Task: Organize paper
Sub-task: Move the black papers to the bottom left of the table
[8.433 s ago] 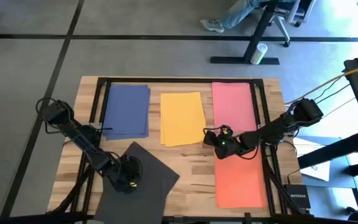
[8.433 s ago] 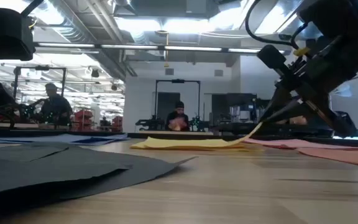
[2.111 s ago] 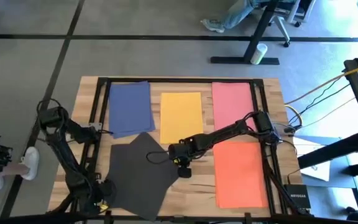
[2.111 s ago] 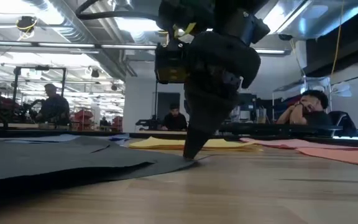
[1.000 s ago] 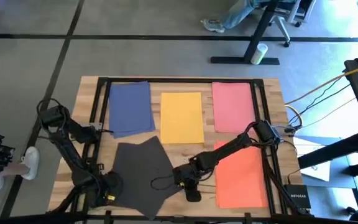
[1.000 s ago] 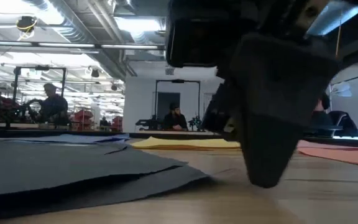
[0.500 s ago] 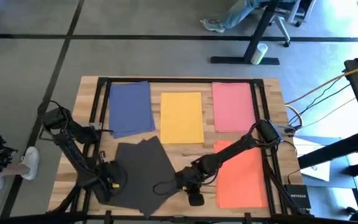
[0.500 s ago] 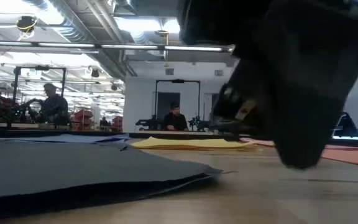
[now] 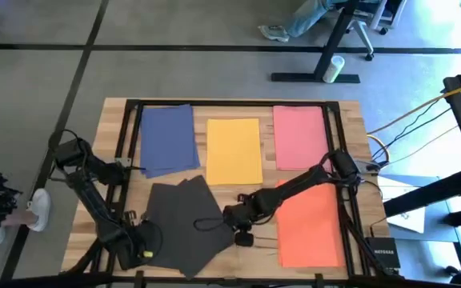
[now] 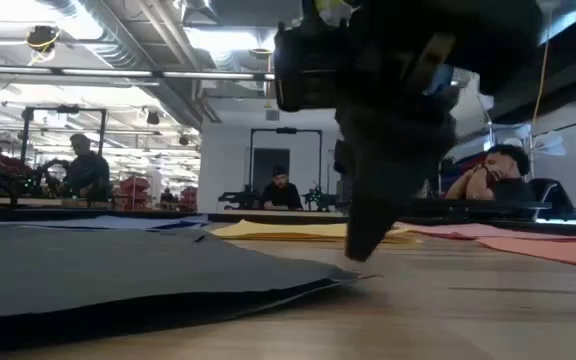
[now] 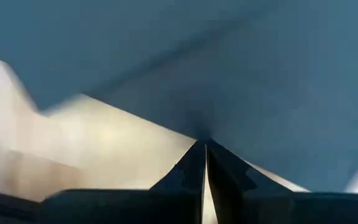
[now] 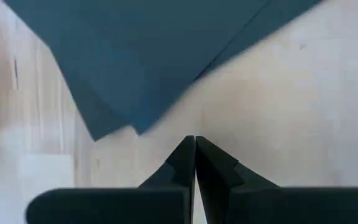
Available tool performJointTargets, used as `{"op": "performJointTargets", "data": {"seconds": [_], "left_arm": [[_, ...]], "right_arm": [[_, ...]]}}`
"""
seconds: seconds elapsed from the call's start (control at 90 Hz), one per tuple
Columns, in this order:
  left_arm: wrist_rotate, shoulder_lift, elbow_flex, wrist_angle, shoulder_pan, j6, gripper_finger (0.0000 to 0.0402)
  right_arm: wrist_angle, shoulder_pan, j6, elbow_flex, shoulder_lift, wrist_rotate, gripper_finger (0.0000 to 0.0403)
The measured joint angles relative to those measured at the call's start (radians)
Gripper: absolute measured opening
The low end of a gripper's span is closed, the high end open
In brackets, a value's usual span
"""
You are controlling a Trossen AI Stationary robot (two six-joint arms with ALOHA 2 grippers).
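Several dark grey sheets of paper (image 9: 184, 220) lie fanned in a loose pile at the near left of the table, also seen in the low view (image 10: 118, 275). My left gripper (image 9: 141, 253) is shut at the pile's near left edge. My right gripper (image 9: 242, 237) is shut and points down at bare wood just beside the pile's right corner (image 12: 114, 130); I cannot tell whether it touches the table. Blue (image 9: 166, 140), yellow (image 9: 233, 150) and pink (image 9: 300, 136) sheets lie flat in a row at the far side, and an orange sheet (image 9: 310, 224) lies at the near right. My left gripper (image 11: 204, 143) has its shut fingertips against the dark grey paper's near left edge (image 11: 185, 121), coming from above at a slant. The sheets lie flat on the table under the tips. Whether one sheet or several is under them does not show.
A black frame (image 9: 126, 144) runs round the table's working area. Bare wood (image 9: 250, 200) shows between the dark pile, the yellow sheet and the orange sheet. People sit in the room behind the table (image 10: 280, 190).
My right gripper, still shut, has moved from near the table's near edge toward the far edge and now stands by the dark pile's right corner. The pile's right corner has shifted a little toward the table's right.
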Motion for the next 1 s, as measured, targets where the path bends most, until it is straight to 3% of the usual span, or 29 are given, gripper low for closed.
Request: {"op": "performJointTargets", "data": {"seconds": [0.467,1.0], "left_arm": [[0.038,0.035,0.002,0.174,-0.06,-0.112,0.0],[-0.047,0.042,0.002,0.267,0.033,0.027,0.0]], "right_arm": [[0.041,0.003,0.0,0.001,0.027,-0.064,0.0],[0.153,0.004,0.001,-0.001,0.033,-0.15,0.0]]}}
